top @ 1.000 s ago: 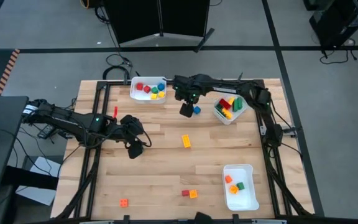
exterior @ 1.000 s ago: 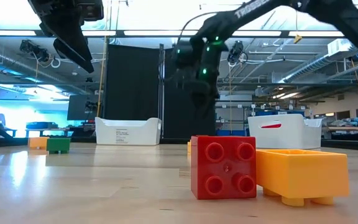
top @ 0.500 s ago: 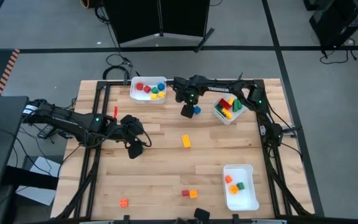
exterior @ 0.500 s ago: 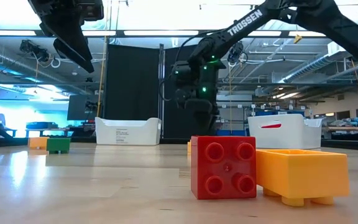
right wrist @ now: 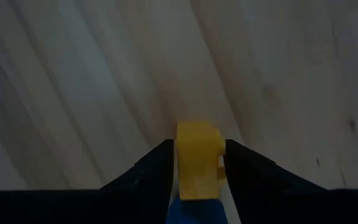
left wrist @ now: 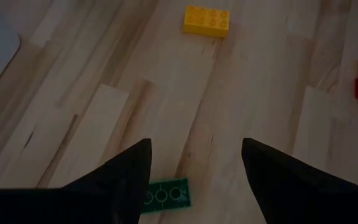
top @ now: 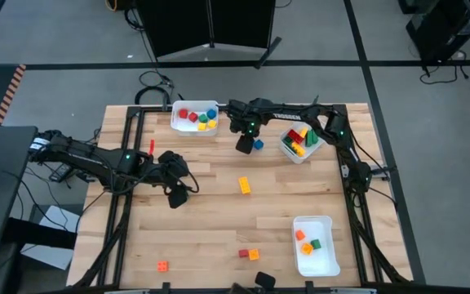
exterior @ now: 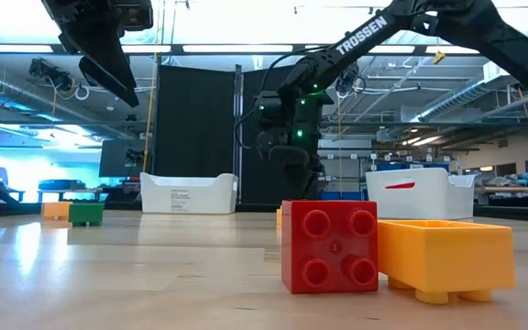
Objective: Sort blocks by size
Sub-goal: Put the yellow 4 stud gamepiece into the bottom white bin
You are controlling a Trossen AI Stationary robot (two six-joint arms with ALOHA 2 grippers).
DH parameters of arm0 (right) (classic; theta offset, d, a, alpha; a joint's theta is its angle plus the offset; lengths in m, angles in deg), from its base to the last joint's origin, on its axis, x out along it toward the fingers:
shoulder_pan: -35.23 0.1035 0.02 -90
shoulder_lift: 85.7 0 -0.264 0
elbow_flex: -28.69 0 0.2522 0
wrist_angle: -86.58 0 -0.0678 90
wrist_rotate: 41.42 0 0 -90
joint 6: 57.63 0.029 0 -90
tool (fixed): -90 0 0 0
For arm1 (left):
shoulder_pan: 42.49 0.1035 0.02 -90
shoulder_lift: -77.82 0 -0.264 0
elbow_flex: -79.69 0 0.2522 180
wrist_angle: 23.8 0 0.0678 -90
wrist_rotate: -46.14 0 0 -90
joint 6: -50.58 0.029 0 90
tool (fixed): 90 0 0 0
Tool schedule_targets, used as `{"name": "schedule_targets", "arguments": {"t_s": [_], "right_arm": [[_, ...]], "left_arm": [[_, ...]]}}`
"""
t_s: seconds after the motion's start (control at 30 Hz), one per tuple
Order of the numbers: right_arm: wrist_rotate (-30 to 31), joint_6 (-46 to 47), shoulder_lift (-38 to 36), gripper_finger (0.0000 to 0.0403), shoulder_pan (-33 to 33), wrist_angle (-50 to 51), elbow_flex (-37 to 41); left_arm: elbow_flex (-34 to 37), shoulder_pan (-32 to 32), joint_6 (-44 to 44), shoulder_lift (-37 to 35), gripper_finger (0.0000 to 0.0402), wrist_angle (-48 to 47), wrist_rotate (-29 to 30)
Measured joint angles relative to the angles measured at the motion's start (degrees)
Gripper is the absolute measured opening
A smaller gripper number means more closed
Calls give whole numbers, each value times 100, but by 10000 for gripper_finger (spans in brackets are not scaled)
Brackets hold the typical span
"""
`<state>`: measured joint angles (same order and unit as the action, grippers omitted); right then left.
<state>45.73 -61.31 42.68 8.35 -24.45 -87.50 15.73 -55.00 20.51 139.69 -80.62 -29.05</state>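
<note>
Yellow plastic brick (right wrist: 197, 158) sits between my closing right gripper (top: 246, 144) fingers, with a blue brick (top: 257, 144) right beside it, between the two white bins at the table's far edge. My left gripper (left wrist: 194, 168) hangs over bare wood at the left side, jaws apart, holding nothing; a flat green brick (left wrist: 165, 193) lies under it. A yellow oblong brick (top: 244, 185) lies mid-table.

You can't see most of the green block (left wrist: 165, 195): the left claw's fingers (left wrist: 126, 180) hide part of it. Between the right claw's fingers (right wrist: 154, 171), a blue block (right wrist: 197, 210) is cut off below the yellow one (right wrist: 197, 158).
</note>
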Motion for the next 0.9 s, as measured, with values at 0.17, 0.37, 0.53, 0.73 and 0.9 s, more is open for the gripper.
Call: {"name": "schedule_targets", "arguments": {"t_s": [0.17, 0.37, 0.53, 0.73, 0.9], "right_arm": [[-23, 212, 70, 146, -19, -14, -4], [-26, 353, 395, 127, -4, 261, -39], [74, 369, 326, 113, 92, 106, -9], [66, 372, 319, 113, 69, 246, -121], [39, 392, 277, 110, 51, 404, -140]], "left_arm": [[0, 0, 0, 0, 258, 68, 0], [-2, 0, 0, 2, 258, 167, 2], [-2, 2, 0, 2, 258, 166, 2], [-2, 2, 136, 2, 258, 165, 2], [-2, 2, 243, 2, 258, 170, 2]]}}
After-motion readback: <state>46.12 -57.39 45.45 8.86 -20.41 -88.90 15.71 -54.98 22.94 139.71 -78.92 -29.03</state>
